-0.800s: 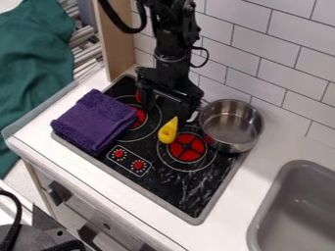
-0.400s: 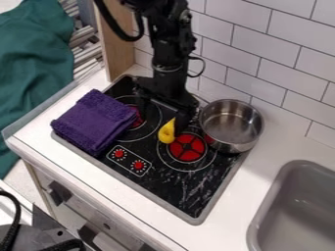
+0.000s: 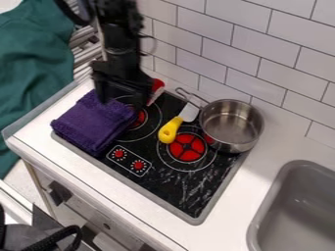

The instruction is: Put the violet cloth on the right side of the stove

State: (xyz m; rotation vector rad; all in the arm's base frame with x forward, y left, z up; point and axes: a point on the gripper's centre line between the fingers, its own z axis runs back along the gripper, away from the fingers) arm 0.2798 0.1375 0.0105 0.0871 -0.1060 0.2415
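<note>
Reading no text, labels, brands, numbers or signs here, just making out tiny white marks (image 3: 119, 148) around the two red dials (image 3: 138, 165) on the stove (image 3: 175, 190), coming out too small to tell as digits, letters or plain ticks.

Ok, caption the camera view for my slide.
Pincer at the violet cloth, left side of the stove; metal pot at right.
</note>
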